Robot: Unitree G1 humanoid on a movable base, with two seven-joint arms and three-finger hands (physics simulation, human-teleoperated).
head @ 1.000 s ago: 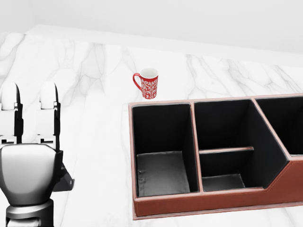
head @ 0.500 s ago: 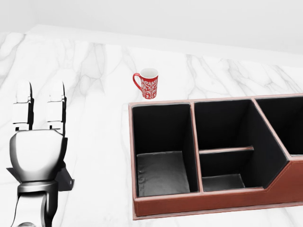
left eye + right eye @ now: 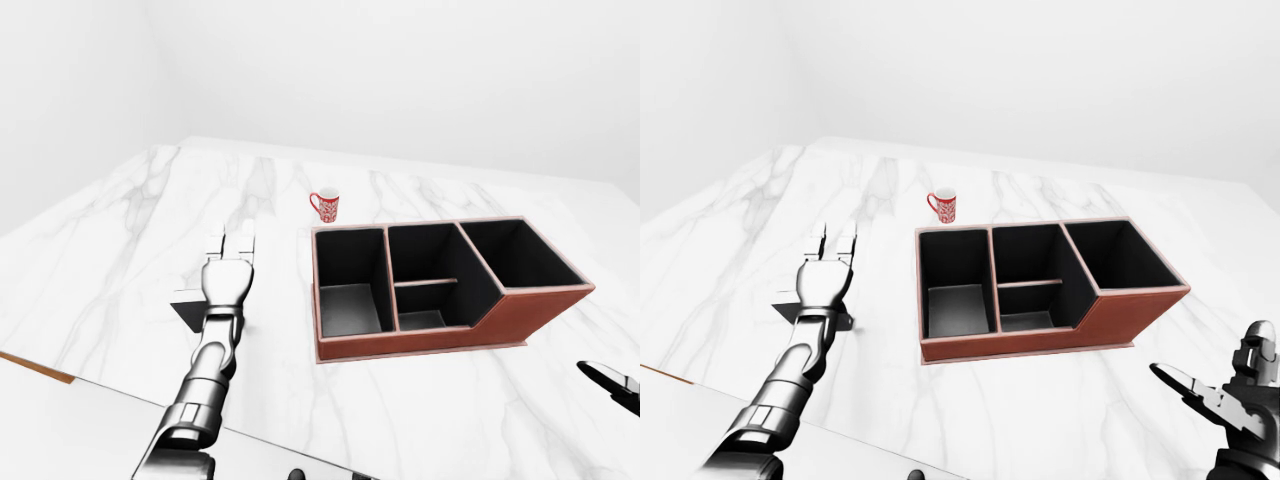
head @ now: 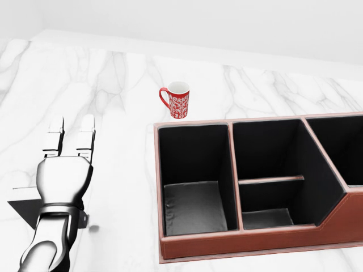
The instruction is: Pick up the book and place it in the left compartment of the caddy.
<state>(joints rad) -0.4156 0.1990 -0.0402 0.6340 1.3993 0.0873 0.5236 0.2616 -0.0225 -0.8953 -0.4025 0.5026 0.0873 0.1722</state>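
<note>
While our left hand slides right and nearer across the marble counter vs. half a sec ago, fingers straight and apart, holding nothing, we judge the reach for the book unfinished. Book is a thin dark slab upright by that hand, mostly hidden, left of the caddy; its left compartment sits empty. Red mug beyond. Right hand low right, partly cut off, looks open.

One red patterned mug stands on the marble counter. One brown caddy sits there too, with four dark compartments. One dark upright book shows, mostly hidden. Two robot hands appear: left hand, right hand.
</note>
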